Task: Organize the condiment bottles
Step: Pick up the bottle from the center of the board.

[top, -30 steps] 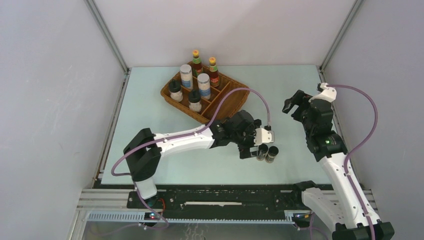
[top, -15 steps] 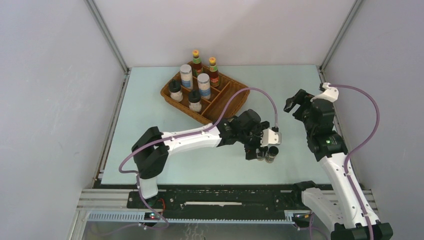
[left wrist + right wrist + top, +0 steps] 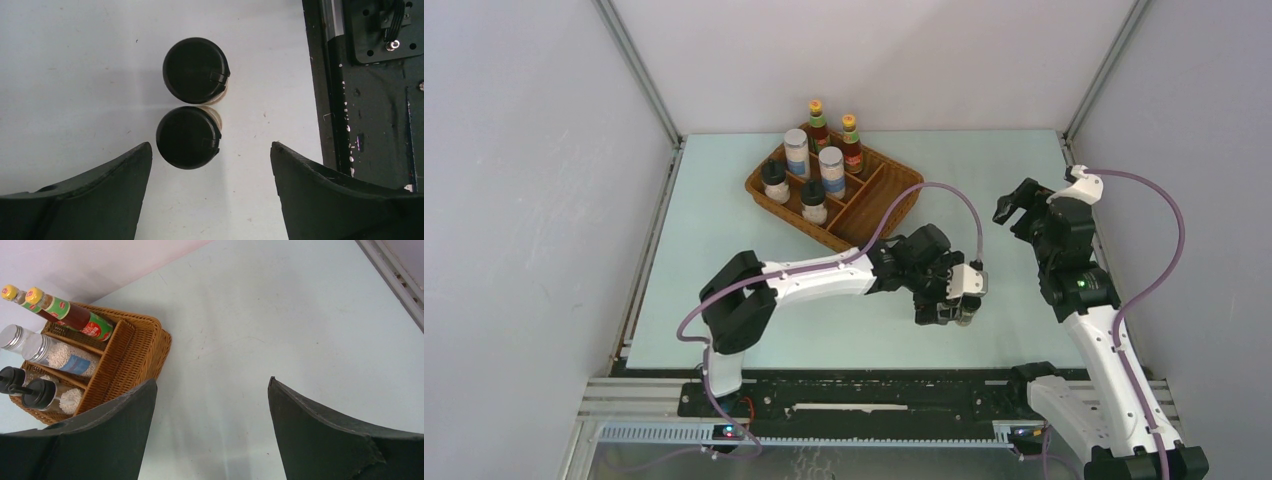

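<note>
Top external: left gripper [image 3: 944,306] sits directly above two dark vials [image 3: 965,312]; right gripper [image 3: 1014,207] is well to the right of the wicker tray [image 3: 894,205].
Left wrist: jaws spread wide, nearer vial [image 3: 187,137] between them, untouched; second vial [image 3: 195,71] just beyond.
Right wrist: jaws spread wide, nothing between; sauce bottles [image 3: 75,315], jars [image 3: 55,356] and shakers [image 3: 47,394] stand in the wicker tray, ahead-left.

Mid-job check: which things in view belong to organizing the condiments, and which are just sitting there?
Job:
- dark vials, loose on the table
- sauce bottles, in the tray
- silver-lidded jars, in the tray
- black-capped shakers, in the tray
- wicker tray itself

Just there:
- black rail at the near edge
</note>
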